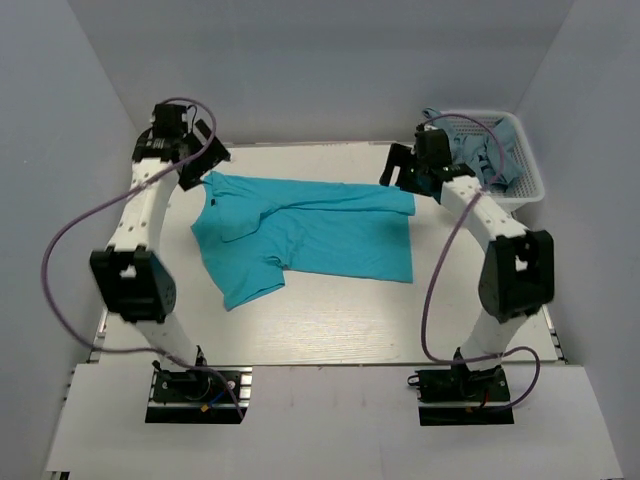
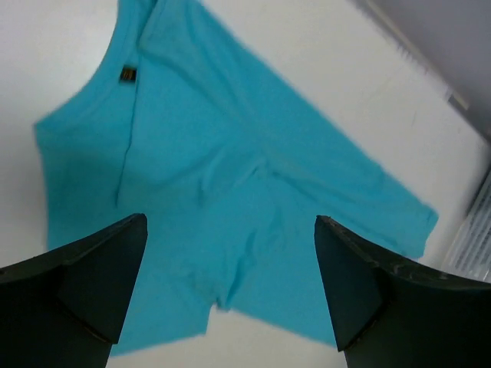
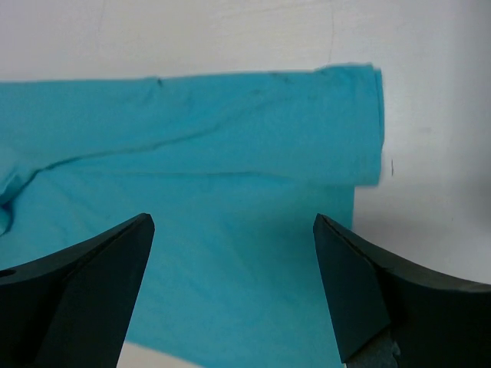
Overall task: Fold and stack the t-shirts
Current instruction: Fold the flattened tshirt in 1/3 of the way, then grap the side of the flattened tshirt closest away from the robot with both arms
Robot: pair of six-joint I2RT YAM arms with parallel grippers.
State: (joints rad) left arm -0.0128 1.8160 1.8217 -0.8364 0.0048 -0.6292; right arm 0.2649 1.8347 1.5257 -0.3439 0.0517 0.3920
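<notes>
White bench [image 1: 330, 320], grey walls around — the turquoise shirt [image 1: 330, 235] lies flat on it, its far edge doubled over. Above the collar end hangs the left tool [image 1: 200, 155], jaws wide apart and empty, with the shirt spread below and ahead of its fingers. Over the hem end hovers the right tool [image 1: 405, 172] — also wide open, gripping nothing — with the doubled corner just ahead of it. Just beside this tool, grey-blue shirts [image 1: 480, 150] sit heaped in a basket [image 1: 530, 190].
</notes>
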